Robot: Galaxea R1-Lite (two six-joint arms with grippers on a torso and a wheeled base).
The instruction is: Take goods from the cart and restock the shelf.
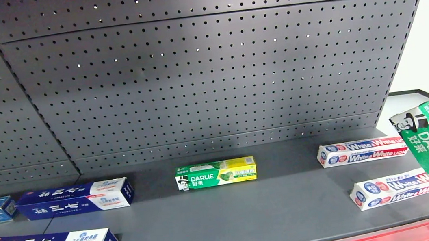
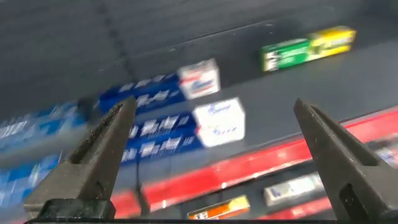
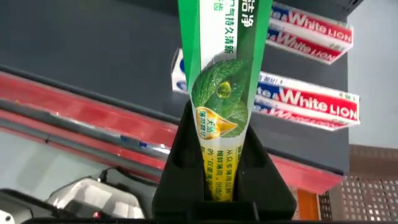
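The left gripper (image 2: 214,104) had two dark grey fingers (image 2: 102,158), wide near its black base and thin and pointy far from that base, with rough bumpy insides, and the right gripper (image 3: 221,121) had smooth black fingers (image 3: 180,149) on one wide black block.

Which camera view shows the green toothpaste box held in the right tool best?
The right wrist view: the held green box sits central and close, clamped in the right tool. The head view catches it tilted at the right edge, partly cut off. The left wrist view faces the blue boxes on the shelf instead.
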